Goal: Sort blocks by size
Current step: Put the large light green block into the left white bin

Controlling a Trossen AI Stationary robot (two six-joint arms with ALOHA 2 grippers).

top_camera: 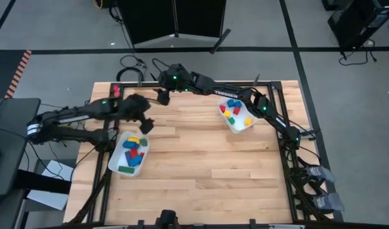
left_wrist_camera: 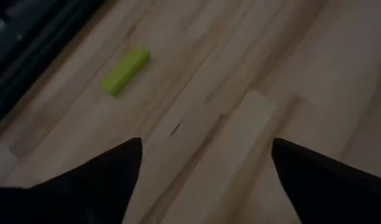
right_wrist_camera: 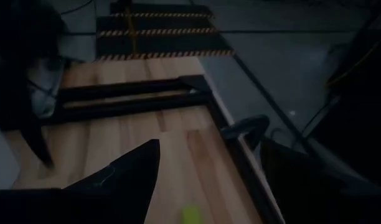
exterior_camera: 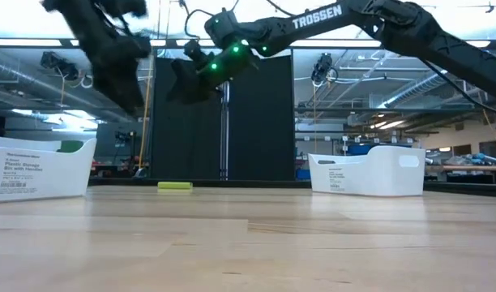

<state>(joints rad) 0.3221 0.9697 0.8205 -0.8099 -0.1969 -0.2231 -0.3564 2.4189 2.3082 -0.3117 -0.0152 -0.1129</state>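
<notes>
A yellow-green bar block (left_wrist_camera: 125, 70) lies flat on the wooden table near its far left corner; it also shows in the low view (exterior_camera: 174, 186) and at the bottom of the right wrist view (right_wrist_camera: 192, 214). My left gripper (left_wrist_camera: 206, 146) is open and empty, held above the table (top_camera: 143, 121) a little short of the bar. My right gripper (right_wrist_camera: 210, 146) is open and empty, reaching along the far edge (top_camera: 163, 94) above the bar. Several coloured blocks lie in the left white tray (top_camera: 113, 166), and several small ones lie in the right white tray (top_camera: 240, 129).
The left tray (exterior_camera: 37, 166) stands near the table's left edge and the right tray (exterior_camera: 365, 170) at the back right. A black frame rail (right_wrist_camera: 134, 93) runs along the table's far edge. Bare wood (top_camera: 207, 165) fills the middle and near part.
</notes>
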